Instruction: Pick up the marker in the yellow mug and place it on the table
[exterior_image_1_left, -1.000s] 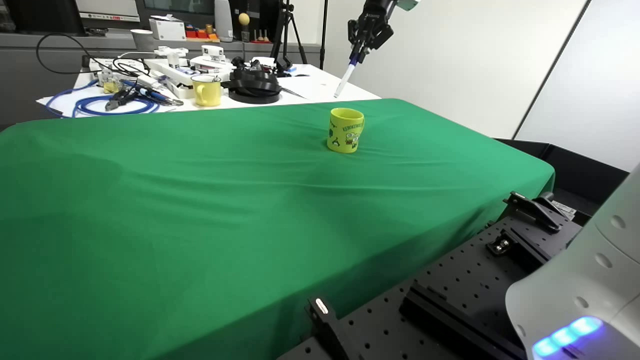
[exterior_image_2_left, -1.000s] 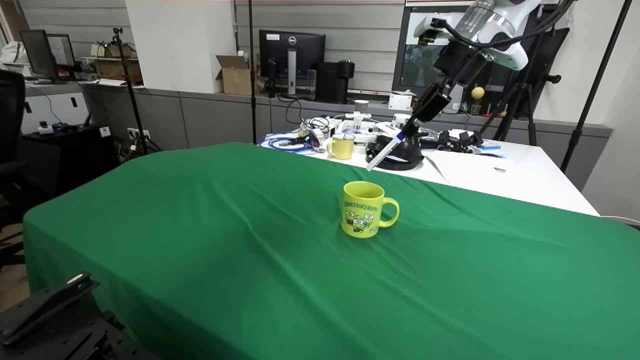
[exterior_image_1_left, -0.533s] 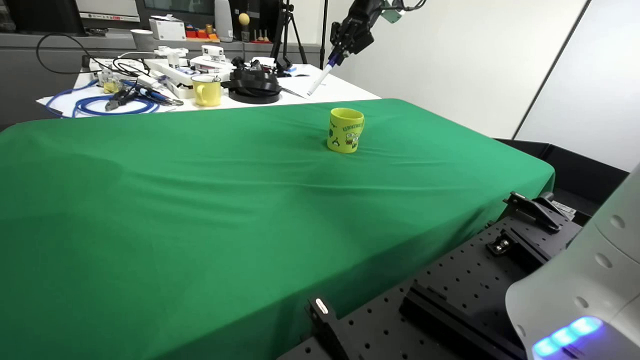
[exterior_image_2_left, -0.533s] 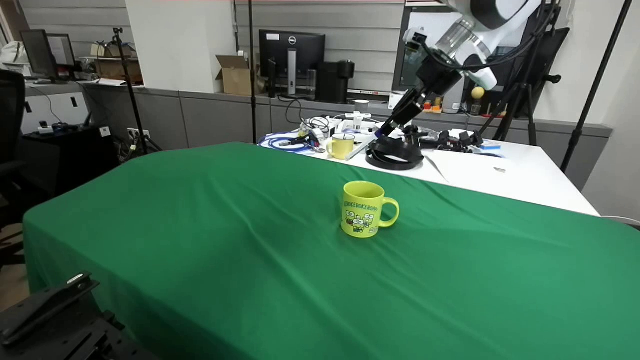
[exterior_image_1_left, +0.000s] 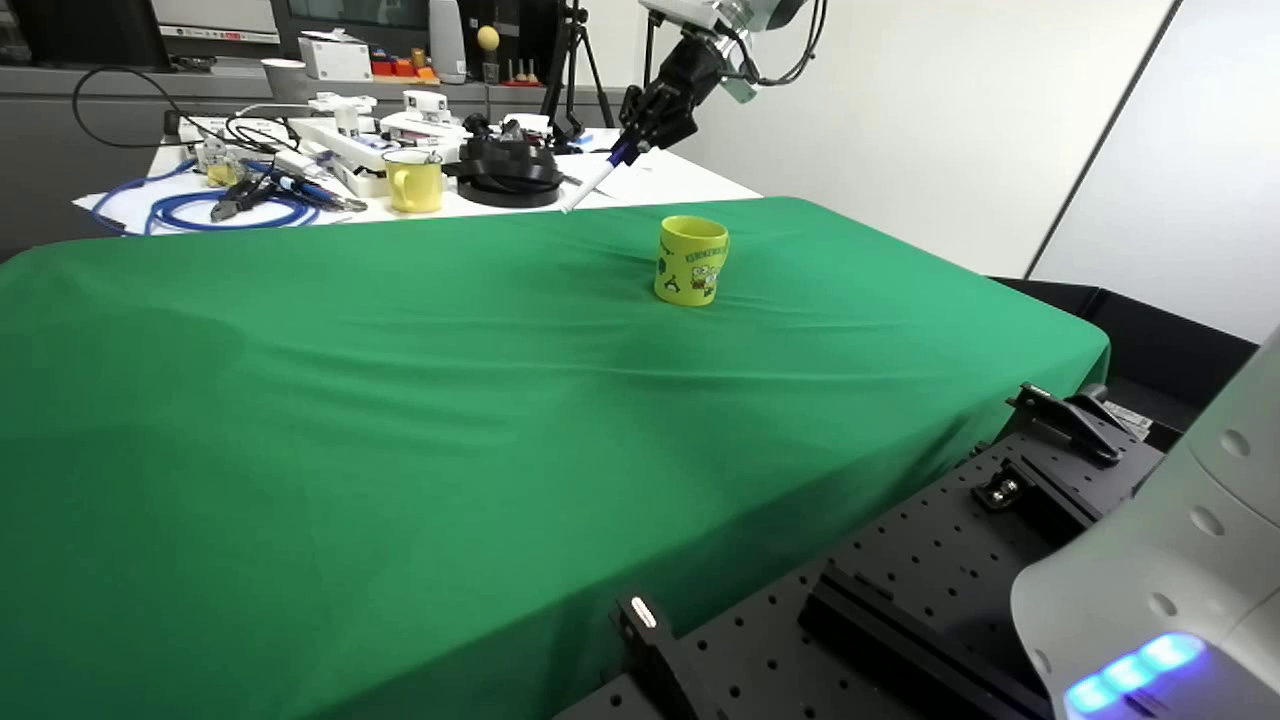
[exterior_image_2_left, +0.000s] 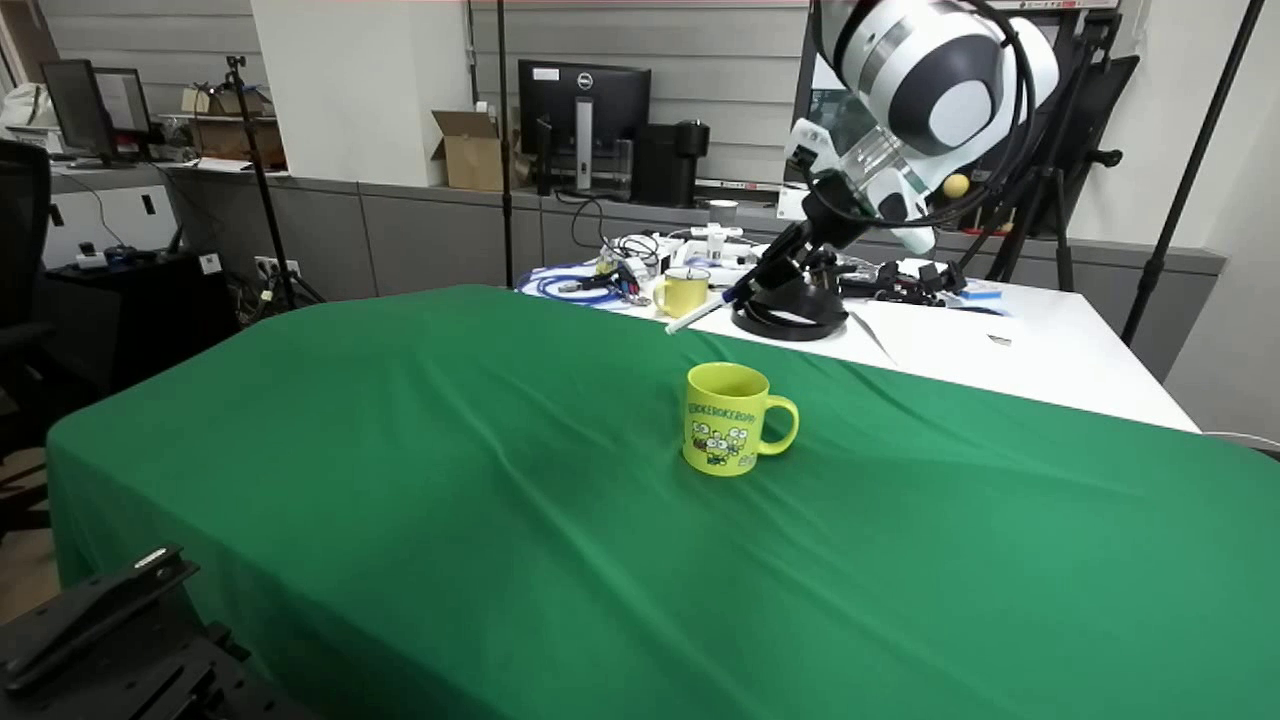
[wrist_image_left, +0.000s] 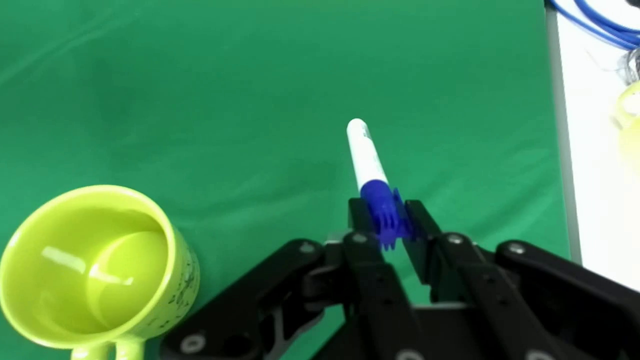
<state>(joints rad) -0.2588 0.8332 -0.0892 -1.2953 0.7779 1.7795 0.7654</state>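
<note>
The marker, a slender white stick with a blue cap, is in my gripper in the wrist view (wrist_image_left: 367, 157); it shows in both exterior views (exterior_image_1_left: 588, 188) (exterior_image_2_left: 697, 314). My gripper (wrist_image_left: 389, 210) is shut on the blue cap; the white end points outward and down, tilted, held above the green table (exterior_image_1_left: 400, 450). The yellow mug (exterior_image_1_left: 690, 262) stands upright on the table with printed figures on its side, also in an exterior view (exterior_image_2_left: 722, 425). In the wrist view the mug (wrist_image_left: 100, 265) is left of my gripper, apart from the marker, its visible inside empty.
A white-topped table (exterior_image_2_left: 960, 345) adjoins the green table's far edge. It bears a paler yellow mug (exterior_image_1_left: 414, 182), a black coil (exterior_image_1_left: 508, 170), blue cables (exterior_image_1_left: 235, 212) and tools. A dark perforated mount (exterior_image_1_left: 900, 600) stands at the near side.
My gripper has moved left and lower in both exterior views, with the marker in it. The marker now lies nearer to horizontal. The yellow mug has not moved.
</note>
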